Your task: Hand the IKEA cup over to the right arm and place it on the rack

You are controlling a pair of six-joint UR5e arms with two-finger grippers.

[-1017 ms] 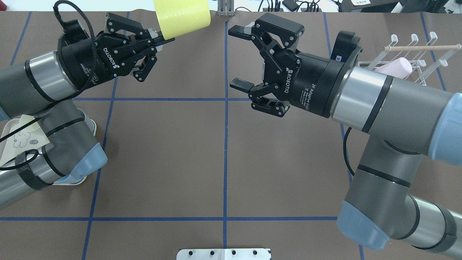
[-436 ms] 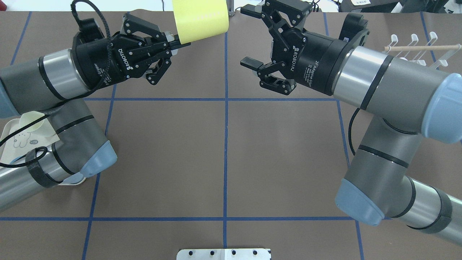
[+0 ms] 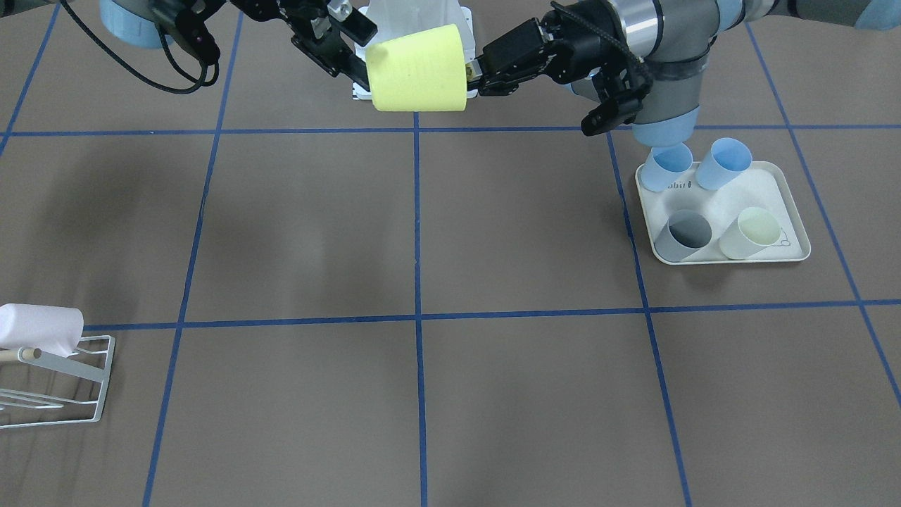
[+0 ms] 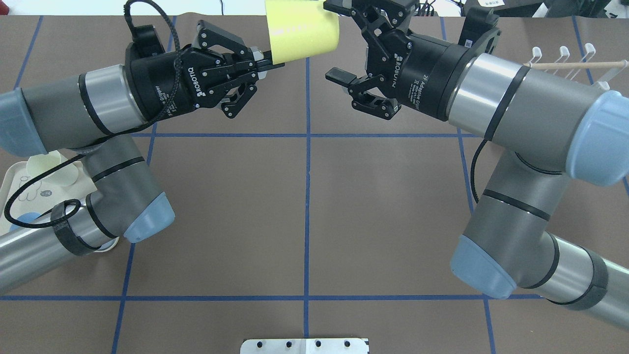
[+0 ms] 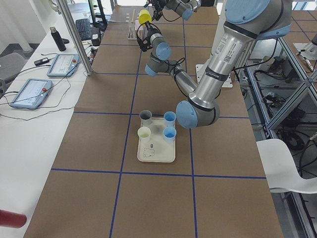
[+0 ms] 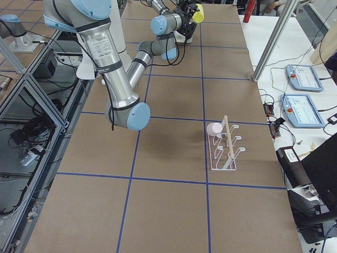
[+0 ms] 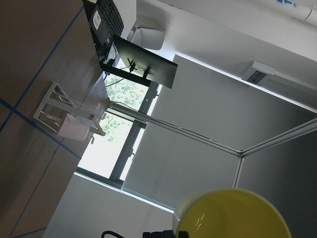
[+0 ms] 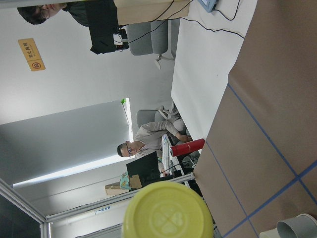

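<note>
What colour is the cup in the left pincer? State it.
Bright yellow; the cup shows best in the exterior front-facing view.

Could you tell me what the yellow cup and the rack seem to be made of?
The cup looks like matte plastic: opaque, evenly coloured, with a moulded mark on its base in the right wrist view. The rack seems thin white-coated wire, likely metal, given its slim bent frame; its rod looks like pale bare wood.

The worktop [image 3: 535, 225] is brown, and blue tape lines [image 3: 417, 232] divide it into squares. A white tray [image 3: 718, 205] lies directly on it at the right of the front-facing view. The white wire rack [image 3: 104, 380] stands on it in the lower left corner, well apart.
</note>
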